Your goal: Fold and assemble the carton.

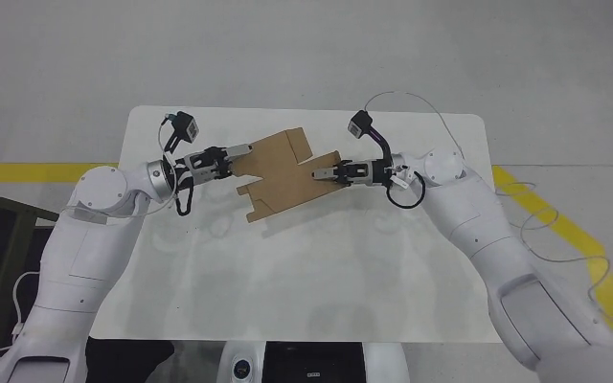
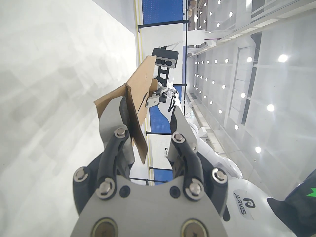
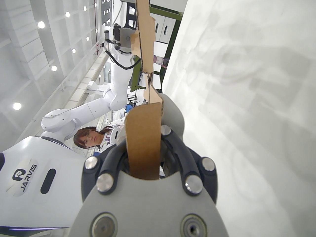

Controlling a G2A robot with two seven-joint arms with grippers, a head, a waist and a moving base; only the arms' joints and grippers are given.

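Observation:
A flat brown carton (image 1: 283, 172) hangs in the air over the back middle of the white table (image 1: 287, 287), casting a shadow below it. My right gripper (image 1: 321, 175) is shut on its right edge; in the right wrist view a flap (image 3: 143, 136) runs down between the fingers (image 3: 172, 114) of that gripper (image 3: 153, 107). My left gripper (image 1: 238, 155) stands at the carton's left edge. In the left wrist view the left gripper (image 2: 147, 106) is open, with the carton's edge (image 2: 134, 114) lying against one pad (image 2: 122, 110) and the other finger (image 2: 176, 122) standing apart.
The table's front half (image 1: 306, 306) is bare white surface. Yellow floor tape (image 1: 38, 172) runs past both sides of the table. A white cable (image 1: 431, 110) loops above the right arm's wrist.

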